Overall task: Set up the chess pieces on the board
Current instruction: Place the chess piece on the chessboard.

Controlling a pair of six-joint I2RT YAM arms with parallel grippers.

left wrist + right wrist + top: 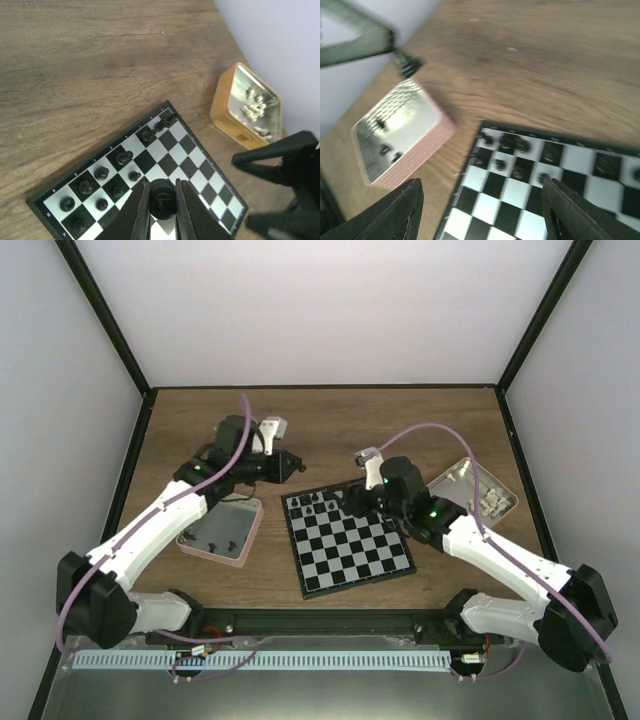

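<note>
While the left gripper [162, 186] hangs just off the board's [352, 558] far-left corner in the top view, its fingers [139, 210] are pinched nearly together on a single black piece [162, 201]. You can see the round dark top of it sitting right between them in the left wrist cam. Can't really tell how high above the table [330, 425] it is.

The right gripper [481, 185] is over the board's far edge, more toward the middle of that side. Its fingers [402, 212] are spread wide with nothing between them, just checkered squares underneath.

As for the board, it lies flat on the wood between the two arms, turned a bit so it isn't square to the table edge. A bunch of black pieces [101, 173] already stand on it, all in the two rows along its far edge and reaching right up to the far-right corner. The squares nearer the arm bases are bare.

Left of the board, just beside it, sits the pink tray [422, 150] with a few black pieces [385, 148] in it. Right of the board, near its far-right corner, there's the tan tin [224, 107] holding a heap of whitish pieces [254, 104]. They're too small and shiny in there to say which ones.
</note>
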